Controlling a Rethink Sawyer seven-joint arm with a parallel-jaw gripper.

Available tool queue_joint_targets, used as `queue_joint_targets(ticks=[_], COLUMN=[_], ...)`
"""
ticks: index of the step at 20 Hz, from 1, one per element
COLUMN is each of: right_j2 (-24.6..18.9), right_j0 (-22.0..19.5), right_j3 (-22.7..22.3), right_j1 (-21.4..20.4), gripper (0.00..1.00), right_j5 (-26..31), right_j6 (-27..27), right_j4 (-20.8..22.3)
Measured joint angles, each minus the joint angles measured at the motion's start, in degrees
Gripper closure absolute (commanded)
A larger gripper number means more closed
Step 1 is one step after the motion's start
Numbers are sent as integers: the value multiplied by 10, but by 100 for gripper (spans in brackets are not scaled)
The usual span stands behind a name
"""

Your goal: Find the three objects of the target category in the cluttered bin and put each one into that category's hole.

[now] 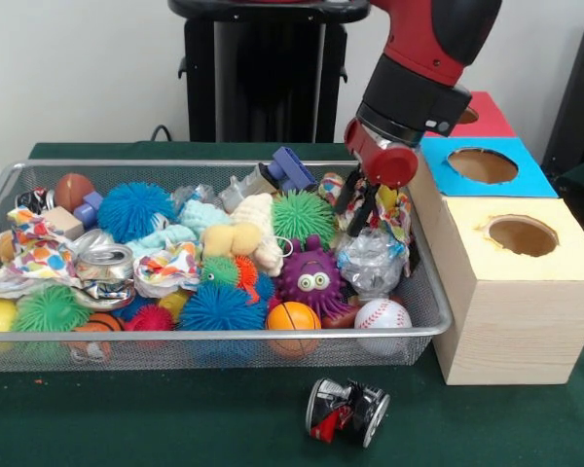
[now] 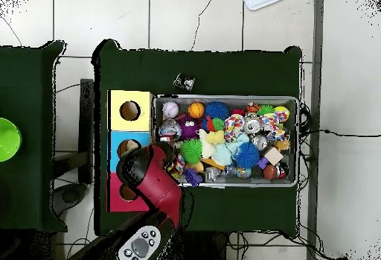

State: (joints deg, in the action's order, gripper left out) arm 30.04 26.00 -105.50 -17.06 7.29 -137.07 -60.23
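Currently one crumpled see-through plastic bottle [image 1: 369, 261] lying at right end of wide silver wire-mesh basket [image 1: 420, 331], beside purple spiky monster toy [image 1: 312, 278] and white baseball [image 1: 382, 315]. Black-fingered gripper [image 1: 360, 206] just above it, fingers apart, gripping nothing. Red-topped round hole [image 1: 466, 116] furthest back on pale wooden box [image 1: 511, 321].

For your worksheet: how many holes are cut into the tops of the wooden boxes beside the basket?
3, in a row beside the basket: the yellow-topped hole nearest the camera, the blue-topped hole in the middle, the red-topped hole farthest, partly hidden by the arm.
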Motion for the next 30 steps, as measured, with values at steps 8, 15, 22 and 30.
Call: queue_joint_targets(ticks=[8, 15, 22, 30], right_j2=[25, 30, -1, -111], right_j0=[25, 37, 13, -100], right_j3=[2, 2, 1, -4], right_j1=[3, 3, -8, -51], gripper=[0, 0, 0, 0], right_j5=[51, 47, -23, -219], right_j6=[-23, -76, -84, -112], right_j4=[0, -7, -10, 94])
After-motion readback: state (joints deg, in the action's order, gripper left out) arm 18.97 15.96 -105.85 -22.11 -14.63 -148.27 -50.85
